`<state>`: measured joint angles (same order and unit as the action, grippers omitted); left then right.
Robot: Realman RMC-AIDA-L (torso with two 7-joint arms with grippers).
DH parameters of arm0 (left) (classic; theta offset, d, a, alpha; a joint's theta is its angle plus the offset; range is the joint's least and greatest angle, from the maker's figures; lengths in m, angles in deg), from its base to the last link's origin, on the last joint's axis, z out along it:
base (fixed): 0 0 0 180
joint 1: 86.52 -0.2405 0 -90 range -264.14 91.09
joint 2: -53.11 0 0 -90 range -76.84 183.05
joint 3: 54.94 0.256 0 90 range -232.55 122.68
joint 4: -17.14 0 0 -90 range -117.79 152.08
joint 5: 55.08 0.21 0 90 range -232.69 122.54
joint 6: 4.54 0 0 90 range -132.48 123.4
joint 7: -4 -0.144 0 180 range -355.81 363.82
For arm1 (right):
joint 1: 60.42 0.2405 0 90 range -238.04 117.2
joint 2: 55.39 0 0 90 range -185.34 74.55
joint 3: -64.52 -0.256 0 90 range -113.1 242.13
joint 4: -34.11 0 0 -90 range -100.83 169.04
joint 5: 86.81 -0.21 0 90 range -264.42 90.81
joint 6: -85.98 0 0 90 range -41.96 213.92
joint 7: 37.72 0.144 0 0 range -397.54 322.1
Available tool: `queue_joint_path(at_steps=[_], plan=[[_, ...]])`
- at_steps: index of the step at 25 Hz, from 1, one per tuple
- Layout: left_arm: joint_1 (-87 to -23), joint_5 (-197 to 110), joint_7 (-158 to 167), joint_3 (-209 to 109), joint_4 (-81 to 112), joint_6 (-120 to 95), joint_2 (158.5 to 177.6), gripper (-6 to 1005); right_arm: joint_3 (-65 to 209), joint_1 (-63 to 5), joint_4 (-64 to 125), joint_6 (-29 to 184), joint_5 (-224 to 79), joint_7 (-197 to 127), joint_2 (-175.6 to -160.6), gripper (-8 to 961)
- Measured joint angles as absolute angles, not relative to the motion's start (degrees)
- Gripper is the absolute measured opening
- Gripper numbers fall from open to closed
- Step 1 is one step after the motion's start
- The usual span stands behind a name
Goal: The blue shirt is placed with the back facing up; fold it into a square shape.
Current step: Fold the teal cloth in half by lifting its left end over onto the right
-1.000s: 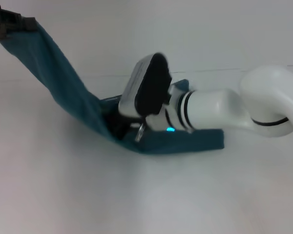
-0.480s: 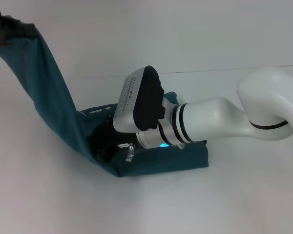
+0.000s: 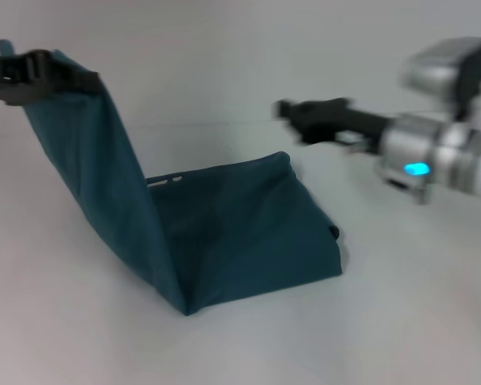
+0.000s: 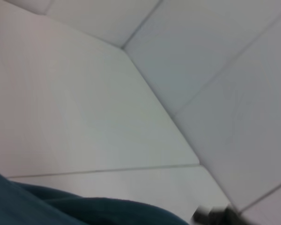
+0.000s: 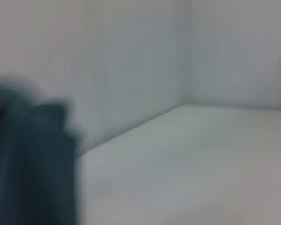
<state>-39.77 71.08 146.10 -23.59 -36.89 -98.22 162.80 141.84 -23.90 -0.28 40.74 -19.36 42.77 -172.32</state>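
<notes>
Shirt position: the blue shirt (image 3: 224, 233) lies partly folded on the white table (image 3: 248, 345), with its lower portion flat on the surface and one end raised off it as a steep sloping panel toward the left. Left gripper (image 3: 52, 76) is raised at the upper left of the head view and is clenched on the top edge of that lifted panel, holding the fabric taut. Right gripper (image 3: 301, 114) hangs above the table to the right of the shirt, clear of the fabric and not touching it; whether its fingers are parted or closed cannot be determined. Both wrist views show a portion of the blue fabric against the pale surface.
</notes>
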Motion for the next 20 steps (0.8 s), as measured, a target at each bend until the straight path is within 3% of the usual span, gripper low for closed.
queue_joint_path(at_steps=[6,11,14,20], plan=[[-36.84,70.83,146.42,-16.6,-36.82,-95.92,164.18,33,124.29,-33.43,-0.48,31.68,-19.31,45.32,-169.26,-1],[-33.93,71.05,146.65,-13.48,-36.83,-94.38,166.14,32,116.34,-38.99,-0.28,26.98,-19.29,46.36,-167.69,-1],[-32.71,71.05,146.79,-10.08,-36.85,-92.57,168.1,32,113.42,-41.19,-0.32,25.13,-19.3,46.54,-167.32,-1],[-32.08,71.01,146.39,-0.78,-38.08,-86.35,174.81,33,111.91,-42.92,-0.09,24.19,-18.86,46.86,-166.71,-1]])
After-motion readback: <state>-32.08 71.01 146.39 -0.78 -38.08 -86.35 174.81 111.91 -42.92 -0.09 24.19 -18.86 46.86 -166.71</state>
